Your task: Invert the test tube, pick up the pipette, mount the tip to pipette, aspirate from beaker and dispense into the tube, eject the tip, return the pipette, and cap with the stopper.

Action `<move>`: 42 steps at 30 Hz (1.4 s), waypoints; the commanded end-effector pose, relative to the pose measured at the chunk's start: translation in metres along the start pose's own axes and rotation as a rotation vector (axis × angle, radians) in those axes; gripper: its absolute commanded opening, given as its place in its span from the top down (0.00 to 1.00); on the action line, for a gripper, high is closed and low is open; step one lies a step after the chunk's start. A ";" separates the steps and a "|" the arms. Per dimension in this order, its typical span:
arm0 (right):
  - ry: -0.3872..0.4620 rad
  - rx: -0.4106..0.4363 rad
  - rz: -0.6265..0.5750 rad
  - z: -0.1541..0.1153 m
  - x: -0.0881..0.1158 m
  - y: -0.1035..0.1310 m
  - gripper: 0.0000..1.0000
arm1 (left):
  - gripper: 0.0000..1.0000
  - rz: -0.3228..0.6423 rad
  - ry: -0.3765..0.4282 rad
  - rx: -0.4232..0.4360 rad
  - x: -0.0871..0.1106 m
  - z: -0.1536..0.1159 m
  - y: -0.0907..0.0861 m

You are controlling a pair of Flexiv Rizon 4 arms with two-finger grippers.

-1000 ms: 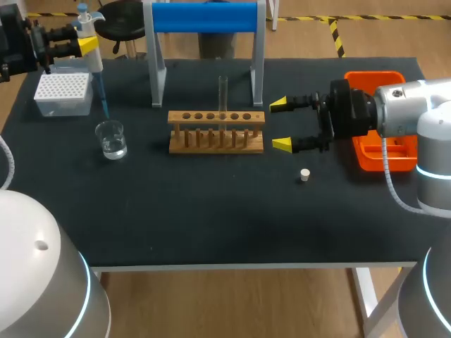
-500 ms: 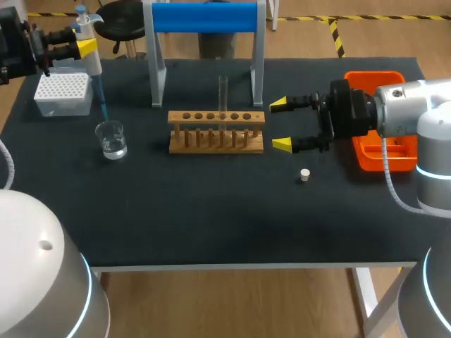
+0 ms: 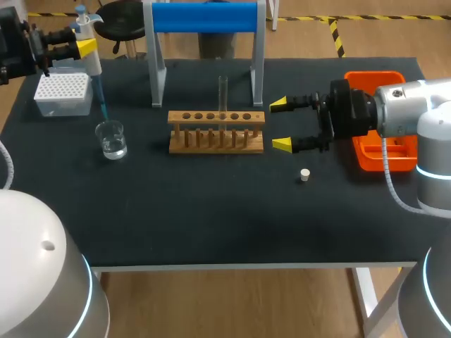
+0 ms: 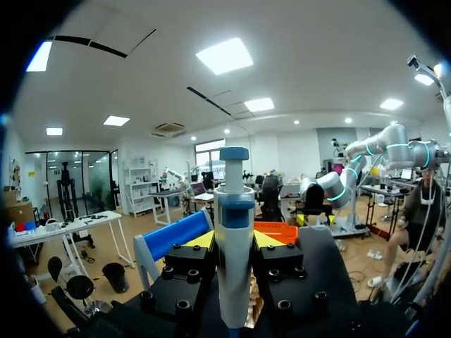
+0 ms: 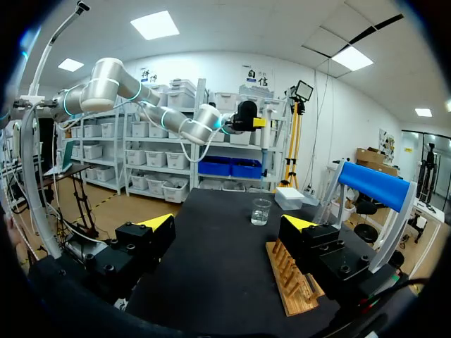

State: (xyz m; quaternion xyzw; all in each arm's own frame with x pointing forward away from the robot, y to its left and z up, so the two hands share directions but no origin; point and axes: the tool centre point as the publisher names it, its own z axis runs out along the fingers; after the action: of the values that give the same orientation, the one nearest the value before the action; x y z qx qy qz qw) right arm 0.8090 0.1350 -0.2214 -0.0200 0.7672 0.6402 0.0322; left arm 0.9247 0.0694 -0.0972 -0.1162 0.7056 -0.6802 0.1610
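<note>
Pipette [image 3: 92, 65] is held upright w/ the slim tip [image 3: 103, 105] pointing down. That looks like the setup for aspirating: vertical keeps the tip aimed into the liquid and the plunger end on top. Left gripper [image 4: 234, 241] is clamped on the pipette body, one yellow finger on each side, seen best in the left wrist view. The grip sits mid-body, so the plunger is free above and the tip end is clear below.

Beaker [image 3: 111, 139] stands on the table [image 3: 211, 204] right under the tip, w/ a little clear liquid in it. The tip end sits approx at the rim. Can't tell whether it's in the liquid yet, prob. just above. Tip box [image 3: 63, 93] is just behind the beaker, beside the pipette.

Rack [image 3: 216, 130] is mid-table, well apart from the beaker. Test tube [image 3: 223, 95] stands upright in one of its holes, ready for dispensing.

Right gripper [image 3: 280, 124] is at the rack's right end, fingers spread wide w/ nothing between them. It's prob. parked there for the stopper [image 3: 304, 174], which lies loose on the table near it, toward the front edge. Orange tray [image 3: 373, 158] is under and behind that arm.
</note>
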 end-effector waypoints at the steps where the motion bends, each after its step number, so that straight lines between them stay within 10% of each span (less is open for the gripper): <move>1: 0.002 0.001 0.000 -0.002 0.000 0.000 0.00 | 1.00 0.001 -0.002 0.001 0.000 0.000 0.000; 24: -0.062 0.156 0.018 0.146 0.029 0.033 0.00 | 1.00 0.001 -0.002 0.001 0.000 0.000 0.000; 42: -0.156 0.222 0.117 0.230 0.022 0.015 0.00 | 1.00 0.001 -0.002 0.001 0.000 0.000 0.000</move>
State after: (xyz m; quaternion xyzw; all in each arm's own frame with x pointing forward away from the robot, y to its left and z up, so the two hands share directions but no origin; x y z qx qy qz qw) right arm 0.7848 0.3181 -0.2331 0.0720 0.8239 0.5602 0.0464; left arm 0.9245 0.0696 -0.0970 -0.1165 0.7054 -0.6803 0.1611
